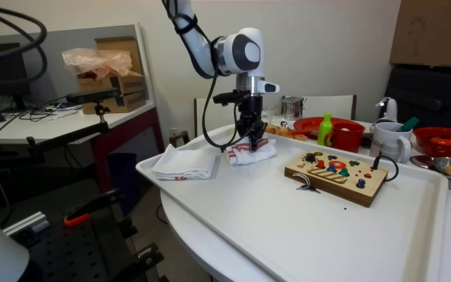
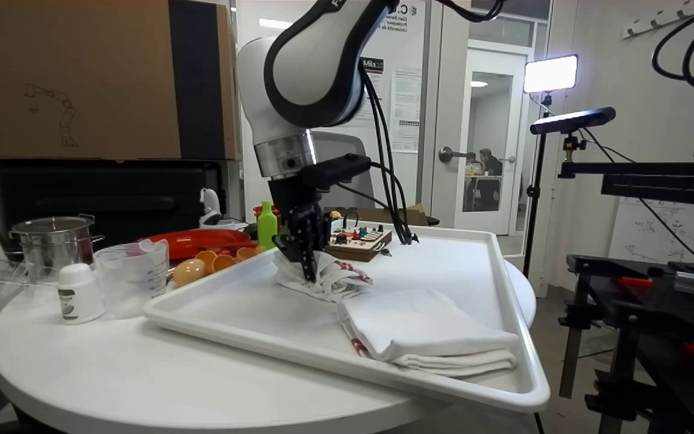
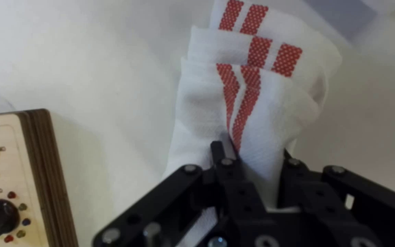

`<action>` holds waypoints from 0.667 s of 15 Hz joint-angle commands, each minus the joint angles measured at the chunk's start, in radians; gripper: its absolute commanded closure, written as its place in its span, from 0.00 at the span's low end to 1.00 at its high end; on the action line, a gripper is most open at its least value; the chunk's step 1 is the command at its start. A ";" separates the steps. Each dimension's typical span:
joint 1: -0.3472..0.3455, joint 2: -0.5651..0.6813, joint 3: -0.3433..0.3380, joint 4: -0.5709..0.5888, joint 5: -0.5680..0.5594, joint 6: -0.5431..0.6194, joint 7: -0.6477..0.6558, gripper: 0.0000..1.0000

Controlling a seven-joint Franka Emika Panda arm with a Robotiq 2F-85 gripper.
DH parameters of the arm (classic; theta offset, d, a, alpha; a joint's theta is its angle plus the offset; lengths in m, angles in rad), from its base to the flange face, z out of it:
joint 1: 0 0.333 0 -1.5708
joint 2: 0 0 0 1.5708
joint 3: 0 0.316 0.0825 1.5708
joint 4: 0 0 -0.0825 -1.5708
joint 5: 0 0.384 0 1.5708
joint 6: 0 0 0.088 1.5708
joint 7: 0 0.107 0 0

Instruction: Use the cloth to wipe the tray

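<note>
A white cloth with red stripes lies bunched on the white tray, near the tray's edge. It also shows in an exterior view and fills the middle of the wrist view. My gripper points down with a thick fold of this cloth pinched between its fingers. The gripper is low over the tray in both exterior views, and the cloth rests on the tray surface. The fingertips are partly hidden by the cloth. A second white cloth lies folded flat in a tray corner.
A wooden control box with knobs stands on the tray, with small metal pieces beside it. Beyond the tray edge stand a green bottle, a red mug, a white mug, eggshells and a measuring cup.
</note>
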 commanded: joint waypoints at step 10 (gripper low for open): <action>0.083 0.001 0.102 0.028 0.000 0.047 -0.032 0.94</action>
